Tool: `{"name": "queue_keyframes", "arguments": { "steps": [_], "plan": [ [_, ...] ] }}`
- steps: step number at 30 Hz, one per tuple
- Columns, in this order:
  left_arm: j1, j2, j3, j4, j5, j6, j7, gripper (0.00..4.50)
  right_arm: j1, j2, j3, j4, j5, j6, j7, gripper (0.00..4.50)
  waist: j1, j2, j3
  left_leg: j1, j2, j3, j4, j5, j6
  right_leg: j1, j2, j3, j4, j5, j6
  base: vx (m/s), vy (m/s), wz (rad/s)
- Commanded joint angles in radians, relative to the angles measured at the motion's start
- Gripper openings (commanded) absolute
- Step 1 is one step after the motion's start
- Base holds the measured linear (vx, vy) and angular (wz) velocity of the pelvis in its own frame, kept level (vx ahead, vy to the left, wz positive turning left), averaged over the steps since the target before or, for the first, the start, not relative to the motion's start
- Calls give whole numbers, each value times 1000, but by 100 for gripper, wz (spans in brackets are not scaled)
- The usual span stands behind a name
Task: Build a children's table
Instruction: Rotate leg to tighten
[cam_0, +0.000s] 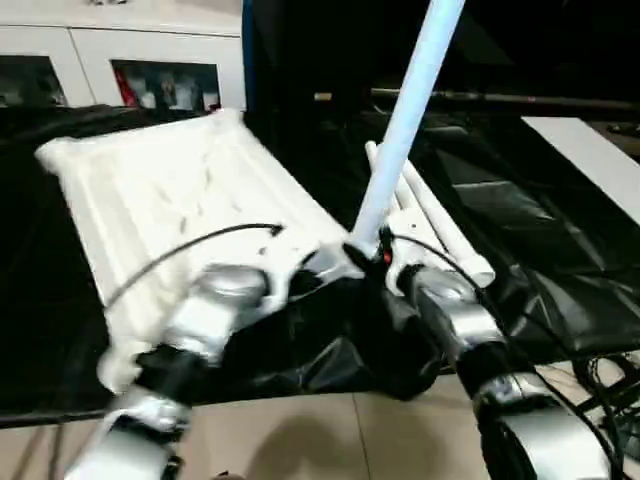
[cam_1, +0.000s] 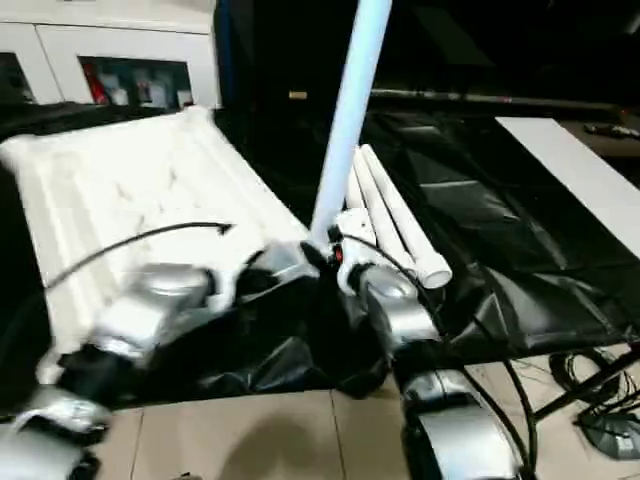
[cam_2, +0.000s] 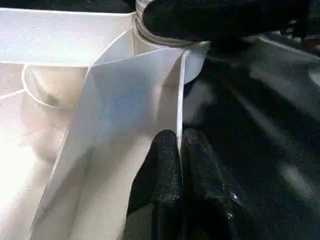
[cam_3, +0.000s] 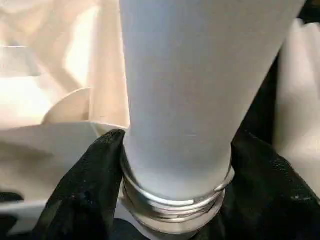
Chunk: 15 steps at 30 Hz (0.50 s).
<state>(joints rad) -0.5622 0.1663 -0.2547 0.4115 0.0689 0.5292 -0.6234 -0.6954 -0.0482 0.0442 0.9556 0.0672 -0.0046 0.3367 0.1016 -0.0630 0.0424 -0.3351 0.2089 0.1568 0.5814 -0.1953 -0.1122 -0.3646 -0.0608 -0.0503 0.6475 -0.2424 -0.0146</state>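
Right claw (cam_3: 175, 200) clamps the threaded foot of the leg (cam_0: 405, 120), upright over the top's (cam_0: 170, 190) near corner socket; left claw (cam_2: 179, 165) pinches the top's rim beside it. Leg looks light, stiff and slick, so gripping low near the thread seems wisest.

White leg (cam_0: 410, 120) stands in the upturned top's (cam_0: 160, 190) corner socket.

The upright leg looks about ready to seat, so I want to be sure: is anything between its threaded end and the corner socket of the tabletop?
Nothing visible blocks it. The right gripper grips the upright leg just above its threaded end, directly over the tabletop corner. The left gripper pinches the tabletop's rim beside that corner, clear of the socket.
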Motion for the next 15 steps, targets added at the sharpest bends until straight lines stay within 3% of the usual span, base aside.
{"name": "queue_keyframes", "arguments": {
  "steps": [1, 7, 8, 10, 15],
  "plan": [
    [-22, -46, -15, 30, 18, 3, 74, 0, -5, 57, 55, 79, -37, 22, -13, 274, 1, 3, -48, -8, 18, 2, -69, -142, -7, 32, -76, 47, -91, -131, -163, 0, 0, 0],
    [-31, -26, -15, 48, 39, -9, 89, 0, -37, 86, 19, 133, -11, -13, 34, 274, 0, 5, -48, -12, 18, 3, -70, -133, 10, 31, -74, 46, -86, -68, -172, 0, 0, 0],
    [-31, -21, -15, 49, 40, -11, 90, 0, -40, 89, 13, 137, -5, -17, 45, 330, 0, 6, -48, -11, 19, 3, -71, -137, 10, 31, -74, 46, -87, -75, -172, 0, 0, 0],
    [-24, 12, -20, 43, 54, -22, 72, 0, -51, 92, -20, 141, 26, -35, 84, 344, 0, 7, -46, -9, 20, 3, -72, -166, 14, 28, -75, 47, -91, -107, -169, 0, 0, 0],
    [-7, 62, -31, 28, 61, -38, 16, 0, -55, 68, -19, 132, 28, -42, 132, 385, -13, 7, -47, -19, 19, -1, -76, -161, 14, 34, -77, 46, -92, -136, -169, 0, 0, 0]
  ]
}}
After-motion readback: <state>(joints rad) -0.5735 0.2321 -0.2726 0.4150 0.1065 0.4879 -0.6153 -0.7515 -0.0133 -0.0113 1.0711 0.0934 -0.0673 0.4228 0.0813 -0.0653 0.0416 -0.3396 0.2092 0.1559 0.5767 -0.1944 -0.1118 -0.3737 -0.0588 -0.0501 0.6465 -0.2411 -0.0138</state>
